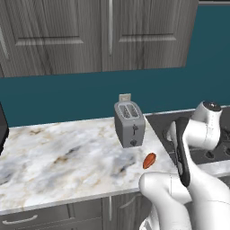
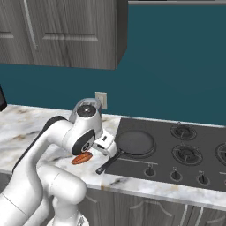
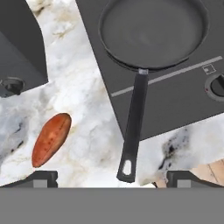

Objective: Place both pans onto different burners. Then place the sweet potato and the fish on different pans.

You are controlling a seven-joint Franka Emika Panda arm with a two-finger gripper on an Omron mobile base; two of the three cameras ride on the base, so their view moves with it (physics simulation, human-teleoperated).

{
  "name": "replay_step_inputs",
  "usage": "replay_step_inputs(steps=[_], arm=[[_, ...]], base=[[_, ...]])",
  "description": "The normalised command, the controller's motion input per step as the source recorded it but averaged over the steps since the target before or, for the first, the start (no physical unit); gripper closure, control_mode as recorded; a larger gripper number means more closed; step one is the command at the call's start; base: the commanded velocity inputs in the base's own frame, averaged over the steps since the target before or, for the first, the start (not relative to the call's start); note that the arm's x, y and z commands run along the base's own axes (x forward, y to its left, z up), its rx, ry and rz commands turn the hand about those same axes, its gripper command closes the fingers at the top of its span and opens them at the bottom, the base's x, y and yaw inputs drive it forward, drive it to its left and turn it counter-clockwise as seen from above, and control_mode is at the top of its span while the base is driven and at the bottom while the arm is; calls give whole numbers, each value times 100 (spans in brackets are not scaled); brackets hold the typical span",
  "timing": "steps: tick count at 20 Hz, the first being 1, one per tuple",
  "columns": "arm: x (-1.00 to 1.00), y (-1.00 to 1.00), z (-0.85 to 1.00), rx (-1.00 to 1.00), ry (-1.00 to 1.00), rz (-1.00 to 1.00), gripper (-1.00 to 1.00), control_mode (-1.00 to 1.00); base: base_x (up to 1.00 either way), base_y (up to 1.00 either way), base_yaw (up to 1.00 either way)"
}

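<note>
A black pan [image 2: 134, 142] [image 3: 153, 30] sits on the cooktop's [image 2: 163, 161] left burner spot, covering the ring beneath. Its long handle [image 3: 133, 127] runs out over the marble toward the counter's front edge. My gripper [image 3: 113, 178] is open and hovers above the handle's end, holding nothing. The sweet potato [image 3: 51, 139] [image 1: 149, 160] [image 2: 82, 159], an orange-brown tapered oval, lies on the marble left of the handle, apart from it. Two bare burners [image 2: 183, 131] [image 2: 187, 154] lie to the right of the pan. The fish is out of view.
A grey toaster [image 1: 129, 123] [image 3: 22, 43] stands on the counter just behind the sweet potato. A row of small knobs [image 2: 175, 174] lines the cooktop's front. Marble counter [image 1: 54, 157] stretches left. Dark cabinets hang overhead.
</note>
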Motion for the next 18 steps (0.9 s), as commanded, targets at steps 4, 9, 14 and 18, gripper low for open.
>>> replay_step_inputs(steps=[4, 9, 14, 18], arm=[[-53, 85, 2, -10, -11, 8, -100, -100], [-15, 59, 4, -1, -8, 1, -100, -100], [0, 36, 4, 2, 0, 0, -100, -100], [0, 25, -5, 0, -4, -3, -100, -100]], base=[[0, 0, 0], [0, 0, 0], [0, 0, 0], [0, 0, 0]])
